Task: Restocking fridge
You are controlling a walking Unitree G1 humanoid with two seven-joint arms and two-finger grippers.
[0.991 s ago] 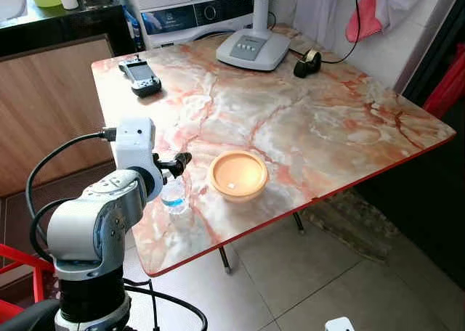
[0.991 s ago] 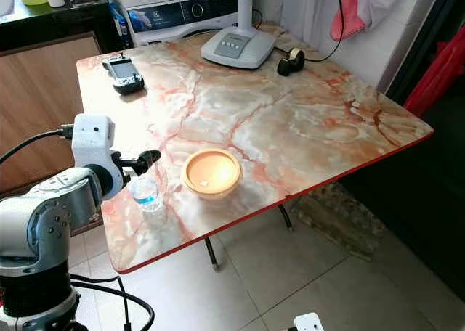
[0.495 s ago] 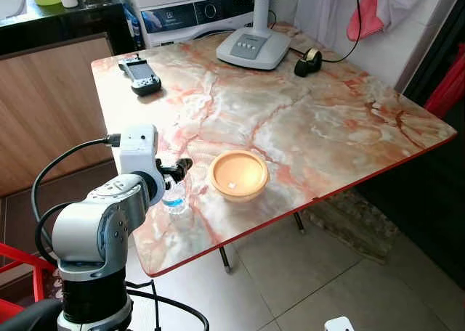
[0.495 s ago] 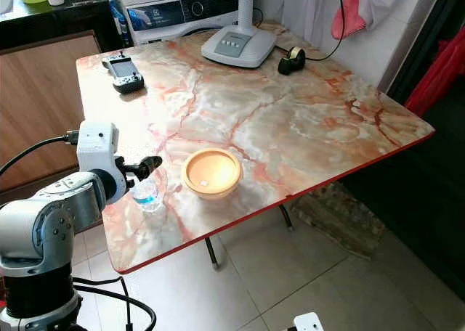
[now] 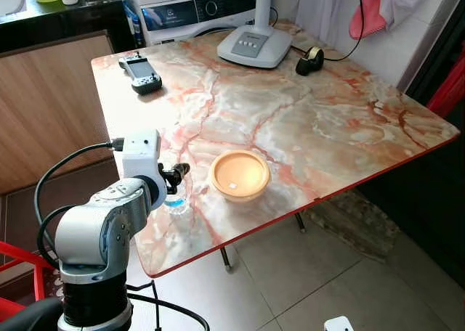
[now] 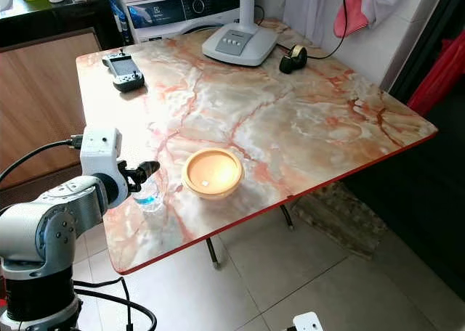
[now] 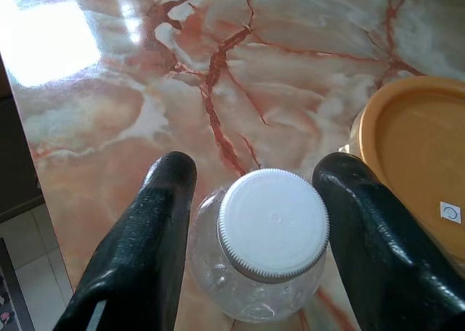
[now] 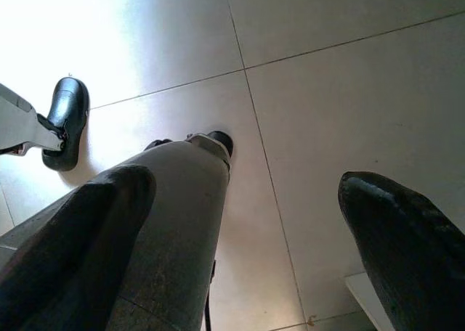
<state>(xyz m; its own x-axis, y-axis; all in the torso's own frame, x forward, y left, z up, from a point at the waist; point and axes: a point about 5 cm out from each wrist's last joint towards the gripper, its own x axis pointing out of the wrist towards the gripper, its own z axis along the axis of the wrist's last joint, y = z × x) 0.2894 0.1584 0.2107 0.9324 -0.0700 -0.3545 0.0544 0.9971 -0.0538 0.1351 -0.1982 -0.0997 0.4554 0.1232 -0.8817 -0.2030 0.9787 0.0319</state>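
Note:
A small clear bottle (image 7: pixel 272 226) with a white screw cap stands upright near the front left edge of the marble table (image 5: pixel 327 128). My left gripper (image 7: pixel 256 164) is open just above it, one black finger (image 7: pixel 156 229) on each side of the cap, with a narrow gap on the left side only. From the head the same gripper (image 5: pixel 176 176) hangs over the bottle (image 6: pixel 148 197). Beside the bottle sits a round orange container (image 5: pixel 239 175) with a lid. My right gripper (image 8: pixel 243 186) hangs open and idle, pointing at the tiled floor.
On the table's far side are a white fan base (image 5: pixel 254 46), a handheld device (image 5: pixel 142 71) and a tape roll (image 5: pixel 314 56). A washing machine (image 5: pixel 196 11) stands behind, a wooden cabinet (image 5: pixel 43 106) to the left. My own leg (image 8: pixel 167 222) is beside the right gripper.
My left gripper has come down and closer around the bottle, which now sits between its fingers. The bottle and the orange container have stayed in place.

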